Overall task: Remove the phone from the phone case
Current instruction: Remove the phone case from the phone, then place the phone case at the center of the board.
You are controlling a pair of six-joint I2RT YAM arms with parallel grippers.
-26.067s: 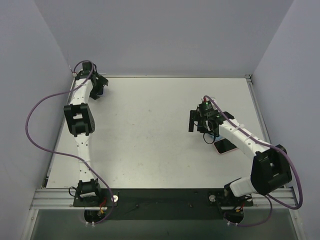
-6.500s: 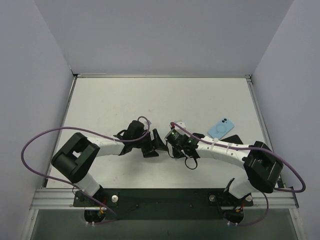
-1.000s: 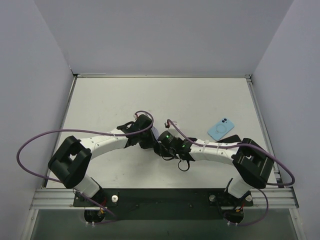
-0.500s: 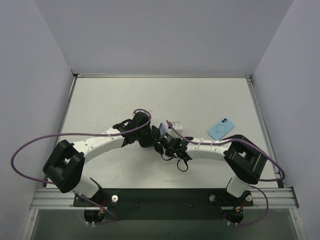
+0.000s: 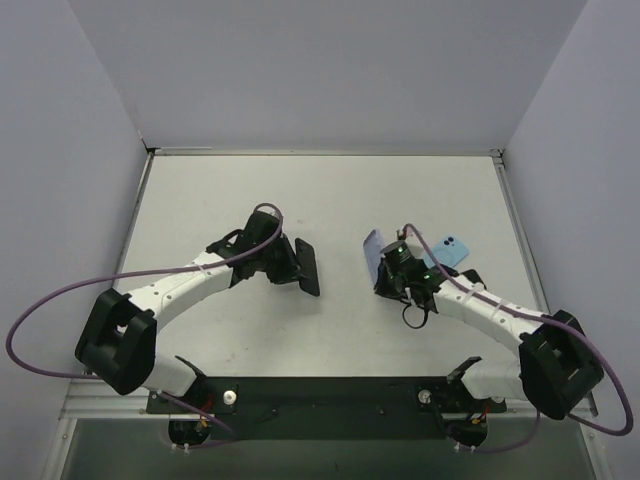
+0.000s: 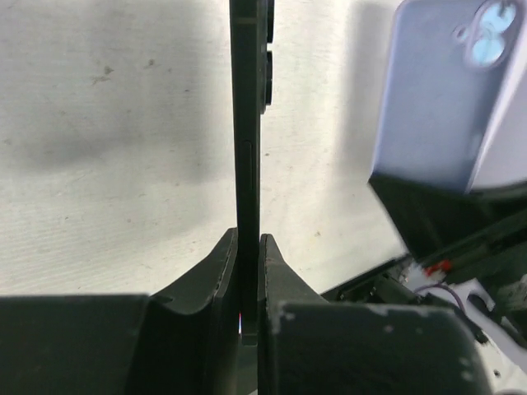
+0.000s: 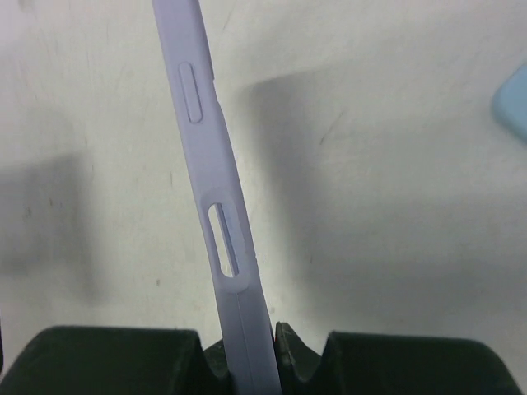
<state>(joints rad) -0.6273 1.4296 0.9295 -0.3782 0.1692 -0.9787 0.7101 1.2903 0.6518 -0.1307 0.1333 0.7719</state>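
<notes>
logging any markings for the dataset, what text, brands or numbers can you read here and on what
No text can be read in any view.
phone: plain black edge, no brand or label showing.
case: plain lilac, only button bumps and a slot, no print.
blue case: too small in the top view to read anything.
</notes>
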